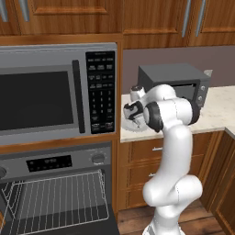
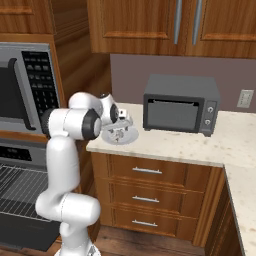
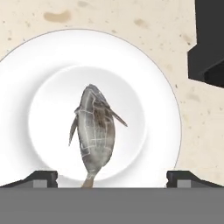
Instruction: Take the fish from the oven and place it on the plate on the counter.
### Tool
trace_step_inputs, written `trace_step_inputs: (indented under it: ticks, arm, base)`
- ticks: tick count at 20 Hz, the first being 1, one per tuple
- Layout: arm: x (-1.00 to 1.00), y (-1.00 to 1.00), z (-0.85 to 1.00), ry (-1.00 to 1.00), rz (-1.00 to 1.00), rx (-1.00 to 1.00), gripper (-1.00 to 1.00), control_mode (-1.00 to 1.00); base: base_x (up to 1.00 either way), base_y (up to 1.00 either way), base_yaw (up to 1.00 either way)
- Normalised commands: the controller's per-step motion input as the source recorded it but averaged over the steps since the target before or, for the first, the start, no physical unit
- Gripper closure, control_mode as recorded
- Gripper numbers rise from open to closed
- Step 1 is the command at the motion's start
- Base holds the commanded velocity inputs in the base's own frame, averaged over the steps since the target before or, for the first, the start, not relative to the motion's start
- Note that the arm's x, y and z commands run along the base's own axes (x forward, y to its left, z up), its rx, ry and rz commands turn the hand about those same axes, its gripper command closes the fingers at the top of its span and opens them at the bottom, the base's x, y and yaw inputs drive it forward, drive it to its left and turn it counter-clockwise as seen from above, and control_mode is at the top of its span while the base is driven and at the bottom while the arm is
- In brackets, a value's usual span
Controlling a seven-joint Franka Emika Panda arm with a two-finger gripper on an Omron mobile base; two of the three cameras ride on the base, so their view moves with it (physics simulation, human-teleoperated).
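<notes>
The silvery-grey fish (image 3: 94,131) lies in the middle of the white plate (image 3: 157,100), head away from the hand and tail toward it. My gripper (image 3: 112,177) hangs straight above it, open, its fingertips (image 3: 43,177) wide on either side and touching nothing. In the base views the gripper (image 1: 132,112) hovers over the plate (image 1: 134,127) at the left end of the beige counter (image 1: 218,110), and the plate (image 2: 129,136) sits near the counter (image 2: 200,145) edge. The oven (image 1: 55,163) stands open at lower left, its wire rack (image 1: 57,197) bare.
A dark-grey toaster oven (image 1: 174,82) stands to the right of the plate on the counter, also the toaster oven (image 2: 180,105). The microwave (image 1: 46,96) is on the wall left of the plate. Wooden cabinets hang overhead, with drawers (image 2: 145,172) below the counter.
</notes>
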Motion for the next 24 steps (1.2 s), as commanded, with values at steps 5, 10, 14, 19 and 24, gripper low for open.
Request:
trace_step_inputs:
  ticks: [5,10,14,19,24]
  arm:
    - [-0.49,-0.07,0.61,0.04,0.06,0.08,-1.00,-1.00]
    - [-1.00,-0.01,0.09,0.07,0.00,0.09,-1.00,-1.00]
    - [-1.00,0.00,0.00,0.04,0.00,0.10,-1.00,-1.00]
    - [-1.00,0.00,0.00,0.03,0.00,0.10,-1.00,-1.00]
    - [-1.00,-0.07,0.07,0.00,0.00,0.11,-1.00,-1.00]
  base:
    - [0.00,0.00,0.00]
    - [0.00,0.00,0.00]
    - [0.00,0.00,0.00]
    - [0.00,0.00,0.00]
    - [0.00,0.00,0.00]
